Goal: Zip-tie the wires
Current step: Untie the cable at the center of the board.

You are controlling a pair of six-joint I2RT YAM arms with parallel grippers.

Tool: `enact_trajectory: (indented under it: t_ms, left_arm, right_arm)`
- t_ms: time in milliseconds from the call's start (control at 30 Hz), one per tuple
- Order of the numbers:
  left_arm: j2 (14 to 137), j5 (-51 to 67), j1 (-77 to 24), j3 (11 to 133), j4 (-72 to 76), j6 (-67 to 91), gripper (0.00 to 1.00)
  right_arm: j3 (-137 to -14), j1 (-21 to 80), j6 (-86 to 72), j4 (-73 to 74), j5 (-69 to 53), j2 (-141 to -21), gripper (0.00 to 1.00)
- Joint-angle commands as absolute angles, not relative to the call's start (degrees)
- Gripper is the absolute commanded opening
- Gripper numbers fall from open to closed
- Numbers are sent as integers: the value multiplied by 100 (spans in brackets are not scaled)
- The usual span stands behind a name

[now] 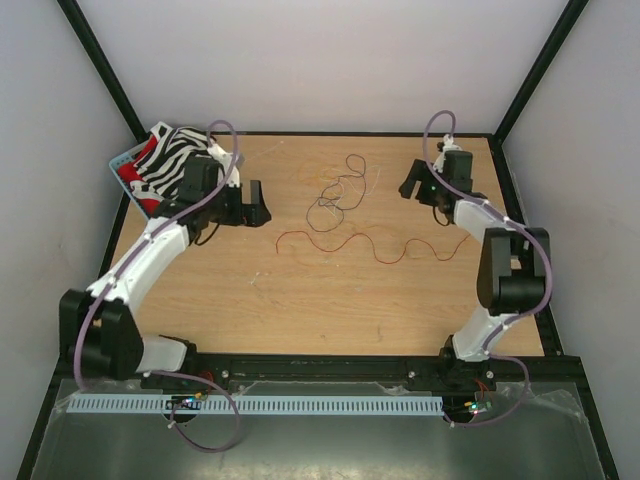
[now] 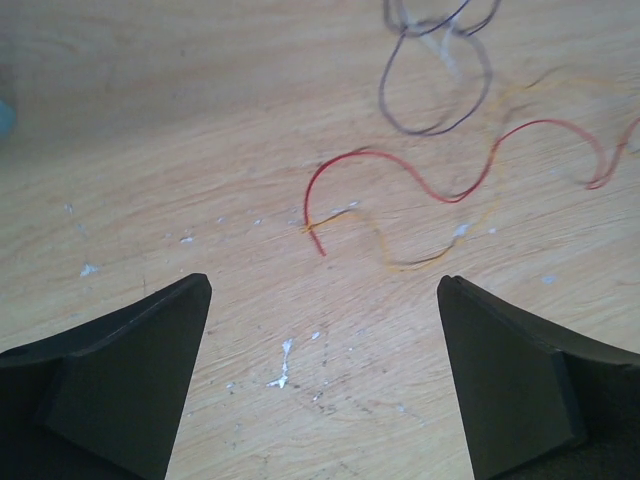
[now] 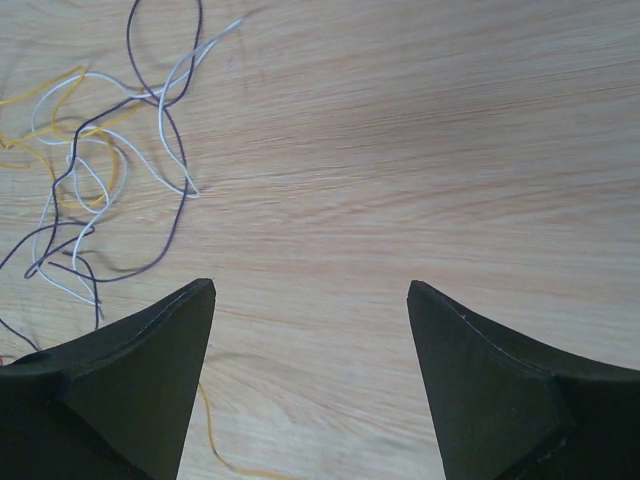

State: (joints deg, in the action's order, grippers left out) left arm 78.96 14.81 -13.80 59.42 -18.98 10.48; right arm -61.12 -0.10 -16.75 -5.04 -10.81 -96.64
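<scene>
The wires lie loose on the wooden table. A dark tangle (image 1: 335, 195) sits at the middle, and a wavy red strand (image 1: 370, 245) runs across in front of it. My left gripper (image 1: 260, 204) hovers left of them, open and empty. In the left wrist view the left gripper (image 2: 325, 285) faces the red strand (image 2: 420, 175) and a dark loop (image 2: 435, 95). My right gripper (image 1: 410, 184) is open and empty to the right of the tangle. In the right wrist view the right gripper (image 3: 310, 290) has dark, white and yellow strands (image 3: 100, 170) to its left. The zip tie is out of view.
A blue basket (image 1: 122, 165) holding a zebra-striped cloth (image 1: 165, 155) stands at the back left corner, just behind the left arm. Black frame posts rise at the back corners. A white slotted rail (image 1: 300, 404) runs along the near edge below the arm bases.
</scene>
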Motion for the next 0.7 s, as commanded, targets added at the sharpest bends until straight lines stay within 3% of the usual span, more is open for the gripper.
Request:
enact_trajectory:
  t_ms: [0, 200, 433, 667]
  left_arm:
    - [7176, 1774, -1311, 6004, -1457, 994, 99]
    - [6208, 2547, -837, 5469, -389, 1632, 99]
    - [5839, 2947, -620, 5322, -339, 1653, 99]
    - [5738, 3056, -584, 5235, -341, 1620, 99]
  right_arm:
    - [-6456, 261, -2315, -1234, -1462, -10442, 88]
    - [-7264, 509, -2666, -1282, -1670, -11298, 89]
    - [-7718, 655, -2765, -1409, -1804, -11800, 87]
    - [-8701, 785, -2853, -1291, -1773, -12553, 71]
